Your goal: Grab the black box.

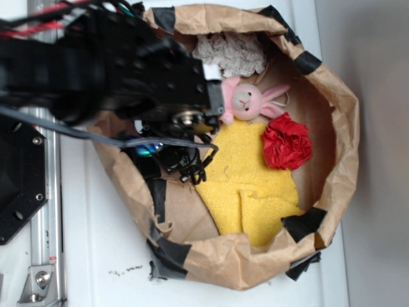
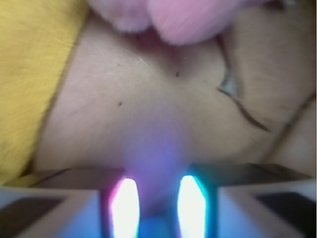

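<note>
The black box shows in neither view. In the wrist view my gripper [image 2: 156, 203] is open, hovering low over bare brown paper. Its two glowing fingertips [image 2: 125, 206] stand a small gap apart with nothing between them. Just ahead of the fingers lies the pink plush bunny [image 2: 173, 15], with the yellow cloth [image 2: 29, 74] off to the left. From the exterior view, my black arm [image 1: 147, 70] reaches into the paper bag [image 1: 332, 96] from the left, covers the bag's upper-left part and ends beside the bunny [image 1: 246, 99]. The fingertips are hidden there.
Inside the bag lie the yellow cloth [image 1: 252, 185], a red crumpled ball [image 1: 286, 142] and a white crumpled wad [image 1: 231, 52]. Black tape patches [image 1: 305, 222] mark the bag's rim. A black hexagonal plate [image 1: 16, 176] and a metal rail [image 1: 45, 217] sit at the left.
</note>
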Controlling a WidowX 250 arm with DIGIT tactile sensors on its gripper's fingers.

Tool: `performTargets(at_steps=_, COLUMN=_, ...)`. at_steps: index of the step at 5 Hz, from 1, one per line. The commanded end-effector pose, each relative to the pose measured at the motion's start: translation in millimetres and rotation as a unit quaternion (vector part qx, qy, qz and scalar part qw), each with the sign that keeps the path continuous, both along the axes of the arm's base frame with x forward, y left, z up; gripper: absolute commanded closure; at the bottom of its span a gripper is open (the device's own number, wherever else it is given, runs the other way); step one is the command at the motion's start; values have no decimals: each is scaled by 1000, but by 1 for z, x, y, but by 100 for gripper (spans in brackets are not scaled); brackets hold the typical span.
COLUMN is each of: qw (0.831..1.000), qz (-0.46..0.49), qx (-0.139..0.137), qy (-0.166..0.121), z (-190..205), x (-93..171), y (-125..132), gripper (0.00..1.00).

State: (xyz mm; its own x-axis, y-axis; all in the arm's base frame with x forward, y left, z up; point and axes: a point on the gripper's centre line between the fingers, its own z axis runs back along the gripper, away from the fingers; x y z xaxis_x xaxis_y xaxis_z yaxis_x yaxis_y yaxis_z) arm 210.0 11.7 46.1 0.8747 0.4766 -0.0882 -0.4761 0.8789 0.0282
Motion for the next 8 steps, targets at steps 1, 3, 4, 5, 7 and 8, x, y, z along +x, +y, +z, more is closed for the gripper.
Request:
performTargets(at_steps=1, qw=991, qz=-42, qx=18, qy=-125, z=77, x=-18, y=11, gripper=0)
performTargets(at_steps=3, qw=985, qz=-119, qx=-5, qy=-121, z=63, x=-17, y=7, gripper=0)
performTargets(at_steps=4, qw=985, qz=-130, qx=-10, qy=-111, z=58, x=-12, y=8, gripper=0)
performTargets(at_steps=5, qw=985, qz=-142, qx=-27, qy=-98, z=44, x=-6, y=9, gripper=0)
performTargets(at_steps=7, qw=946, qz=-311, qx=-25, qy=-86, z=12, x=5, y=8, gripper=0)
performTargets(at_steps=8, qw=898, qz=-432, qx=45, qy=-76, z=25, x=1, y=-4, gripper=0)
